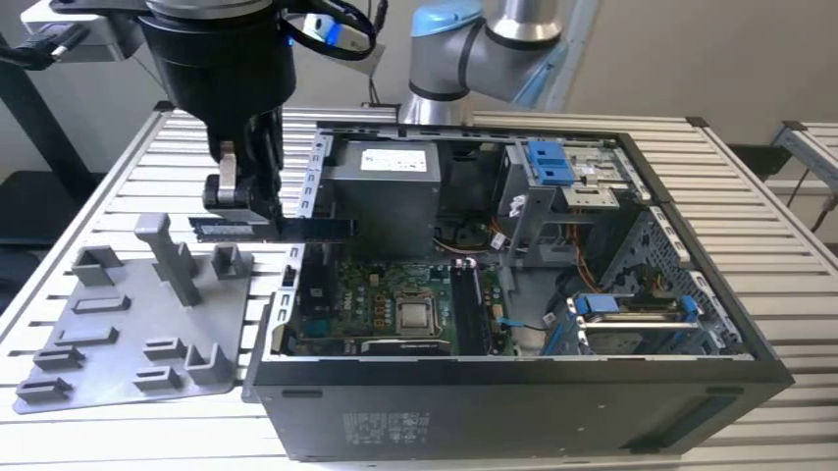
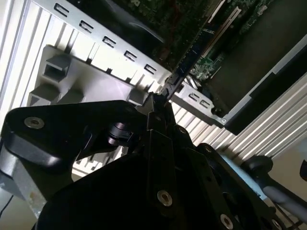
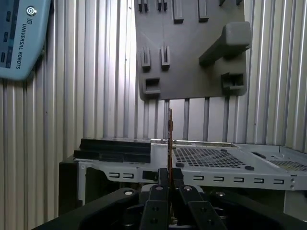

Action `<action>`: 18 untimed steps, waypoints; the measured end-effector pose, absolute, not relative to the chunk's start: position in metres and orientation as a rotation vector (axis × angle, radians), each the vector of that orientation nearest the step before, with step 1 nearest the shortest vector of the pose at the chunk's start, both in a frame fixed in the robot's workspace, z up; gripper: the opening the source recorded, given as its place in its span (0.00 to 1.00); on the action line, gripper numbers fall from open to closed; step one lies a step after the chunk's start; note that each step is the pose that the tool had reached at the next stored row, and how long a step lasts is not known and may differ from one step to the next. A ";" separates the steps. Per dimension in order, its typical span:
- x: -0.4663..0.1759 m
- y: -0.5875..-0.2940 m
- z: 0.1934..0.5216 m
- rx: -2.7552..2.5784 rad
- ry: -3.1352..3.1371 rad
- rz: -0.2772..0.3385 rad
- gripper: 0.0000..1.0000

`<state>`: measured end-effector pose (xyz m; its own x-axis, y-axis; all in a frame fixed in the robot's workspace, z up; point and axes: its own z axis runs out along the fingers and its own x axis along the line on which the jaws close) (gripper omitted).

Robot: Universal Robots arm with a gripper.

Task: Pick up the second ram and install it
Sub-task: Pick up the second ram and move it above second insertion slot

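Note:
The second ram (image 1: 308, 228), a thin dark stick, hangs level above the case's wall on the exterior view's left, between the grey holder plate (image 1: 131, 324) and the open computer case (image 1: 524, 392). My gripper (image 1: 246, 218) is shut on it near its middle, and one end of the stick reaches over the case wall toward the motherboard (image 1: 380, 294). In both wrist views the ram (image 2: 189, 55) (image 3: 170, 139) shows edge-on, sticking out from between the closed fingers of the gripper (image 2: 160, 98) (image 3: 170, 178). Long dark memory slots (image 1: 469, 306) lie beside the processor (image 1: 416, 316).
The holder plate (image 3: 192, 48) carries upright blocks and posts (image 1: 171, 257). Inside the case sit a power supply (image 1: 387, 191), blue drive brackets (image 1: 550, 162) and loose cables (image 1: 504, 231). The slatted metal table (image 1: 759, 226) runs all around. A blue pendant (image 3: 21, 38) lies on the table.

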<state>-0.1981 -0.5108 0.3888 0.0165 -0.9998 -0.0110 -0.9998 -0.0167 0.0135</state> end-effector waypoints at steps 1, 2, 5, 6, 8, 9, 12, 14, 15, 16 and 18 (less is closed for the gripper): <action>-0.194 -0.511 0.389 2.238 -2.201 -0.027 0.14; -0.190 -0.511 0.389 2.238 -2.201 -0.028 0.14; -0.178 -0.511 0.389 2.238 -2.201 -0.028 0.14; -0.174 -0.511 0.389 2.238 -2.201 -0.028 0.14; -0.167 -0.511 0.389 2.238 -2.201 -0.029 0.14; -0.163 -0.511 0.389 2.238 -2.200 -0.029 0.14; -0.151 -0.511 0.389 2.238 -2.200 -0.029 0.14; -0.143 -0.511 0.389 2.238 -2.200 -0.030 0.14; -0.139 -0.511 0.389 2.238 -2.200 -0.030 0.14; -0.135 -0.511 0.389 2.237 -2.200 -0.030 0.14; -0.127 -0.511 0.389 2.237 -2.200 -0.031 0.14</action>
<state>-0.1273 -0.5108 0.3888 0.0169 -0.9998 -0.0112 -0.9997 -0.0171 0.0165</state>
